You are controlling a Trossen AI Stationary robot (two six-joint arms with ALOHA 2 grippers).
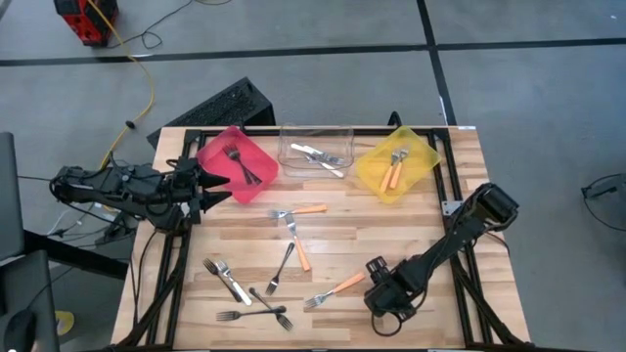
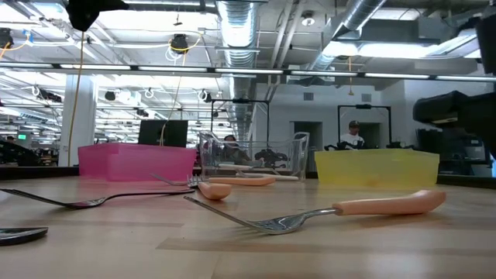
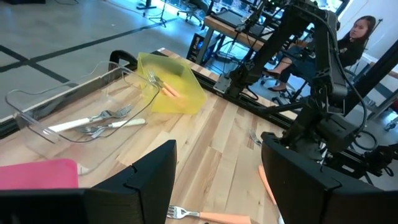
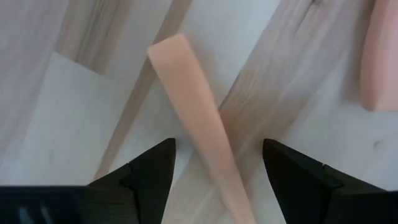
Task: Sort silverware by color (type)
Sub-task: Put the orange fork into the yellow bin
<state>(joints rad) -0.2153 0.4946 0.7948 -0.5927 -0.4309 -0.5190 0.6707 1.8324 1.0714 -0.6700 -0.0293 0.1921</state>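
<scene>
My right pincer hangs spread wide over the orange-handled fork lying flat on the table, well in front of the yellow bin. Its handle is a smooth, pale peach strip, broadening to a rounded end, with a silver tined head. It lies between my fingers, not gripped. My left pincer waits open beside the red bin.
</scene>
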